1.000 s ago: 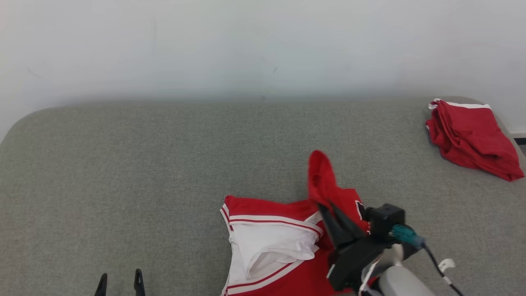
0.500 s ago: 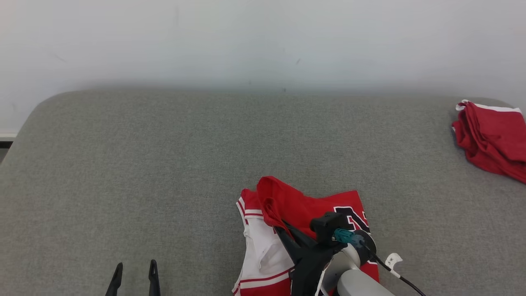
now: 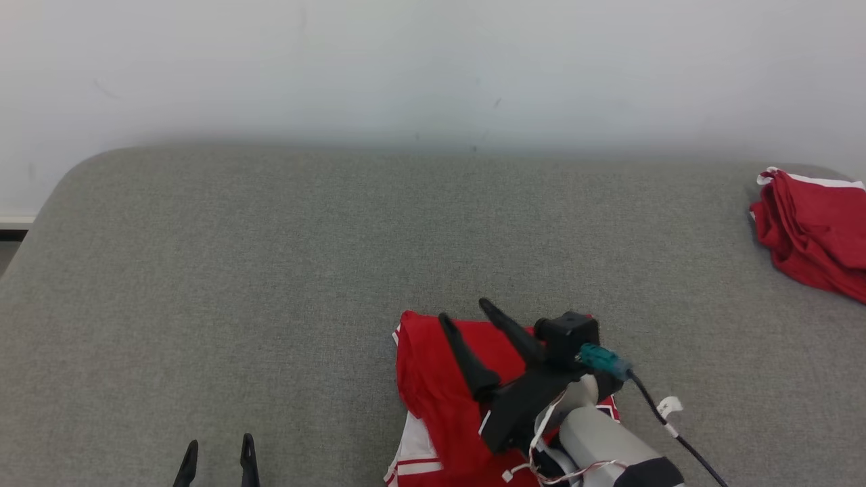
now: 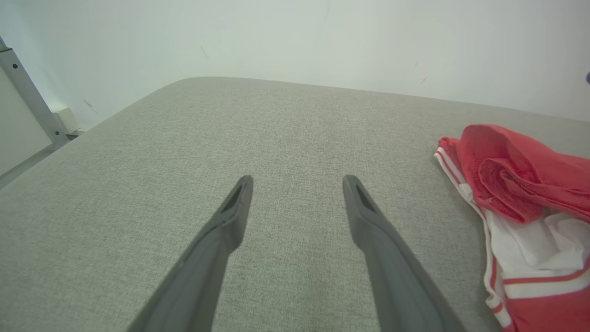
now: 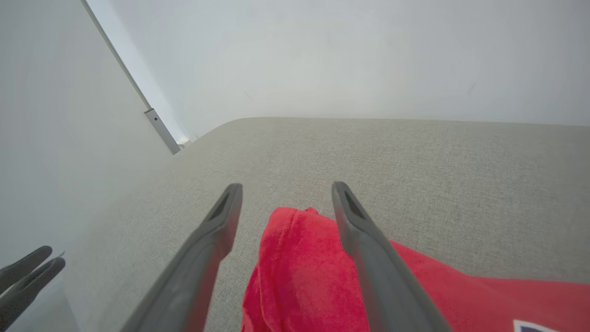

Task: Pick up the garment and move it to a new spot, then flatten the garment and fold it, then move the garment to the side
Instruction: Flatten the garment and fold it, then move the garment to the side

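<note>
Grey padded worktop (image 3: 270,270) below a white wall (image 3: 406,67), head view: red-and-white garment (image 3: 433,385) heaped at the near edge under the right gripper (image 3: 463,310), jaws apart, gripping nothing; left wrist: left gripper (image 4: 295,180) over bare fabric, jaws apart, garment off to its right; right wrist: red cloth below the spread jaws.

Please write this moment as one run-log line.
stage: folding | right gripper: open, above garment, holding nothing | left gripper: open, over grey surface | other red cloth: far right
</note>
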### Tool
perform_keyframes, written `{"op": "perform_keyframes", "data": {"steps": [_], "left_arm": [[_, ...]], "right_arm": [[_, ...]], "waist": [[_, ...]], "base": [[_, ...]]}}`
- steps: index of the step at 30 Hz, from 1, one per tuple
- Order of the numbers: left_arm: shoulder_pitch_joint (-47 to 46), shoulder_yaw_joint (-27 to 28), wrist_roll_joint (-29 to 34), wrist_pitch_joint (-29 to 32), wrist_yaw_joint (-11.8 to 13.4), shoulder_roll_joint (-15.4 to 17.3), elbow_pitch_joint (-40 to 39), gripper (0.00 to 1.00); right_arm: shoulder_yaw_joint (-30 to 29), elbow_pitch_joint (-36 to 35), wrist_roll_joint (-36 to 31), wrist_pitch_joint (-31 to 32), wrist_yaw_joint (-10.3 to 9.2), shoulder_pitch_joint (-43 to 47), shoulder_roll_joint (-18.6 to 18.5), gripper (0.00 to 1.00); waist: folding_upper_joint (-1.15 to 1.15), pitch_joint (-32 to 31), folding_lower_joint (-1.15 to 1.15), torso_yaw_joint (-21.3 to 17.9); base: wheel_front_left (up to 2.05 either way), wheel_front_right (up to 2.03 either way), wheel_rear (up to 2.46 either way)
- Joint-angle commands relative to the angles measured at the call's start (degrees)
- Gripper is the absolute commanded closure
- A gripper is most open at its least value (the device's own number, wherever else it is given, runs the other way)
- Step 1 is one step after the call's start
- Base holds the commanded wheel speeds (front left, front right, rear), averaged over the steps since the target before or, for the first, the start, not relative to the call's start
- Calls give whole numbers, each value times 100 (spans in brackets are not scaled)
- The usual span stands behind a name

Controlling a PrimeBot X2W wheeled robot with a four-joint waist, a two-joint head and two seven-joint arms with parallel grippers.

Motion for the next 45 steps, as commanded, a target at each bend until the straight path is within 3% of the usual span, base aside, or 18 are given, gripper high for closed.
{"op": "perform_keyframes", "data": {"steps": [1,12,22,31,45], "left_arm": [[27,15,18,-17,-5,-6,5,0],[116,138,89,-16,-19,-7,-70,0],[180,234,216,-16,49,-7,-350,0],[259,188,327,-16,96,-7,-534,0],[298,89,377,-16,80,-6,-451,0]], "right_arm": [[-103,-70,-55,-48,-11,-19,-34,0],[-1980,-1451,-787,-89,-11,1073,-729,0],[-3497,-2712,-1468,-90,-11,2288,-351,0],[-3739,-3058,-1818,-91,-11,3014,-98,0],[-3575,-2746,-1884,-91,-11,3363,10,0]], "waist": [[0,-30,0,-38],[0,-62,0,-191],[0,-112,0,-413],[0,-198,0,-666],[0,-306,0,-677]], "base": [[0,0,0],[0,0,0],[0,0,0],[0,0,0],[0,0,0]]}}
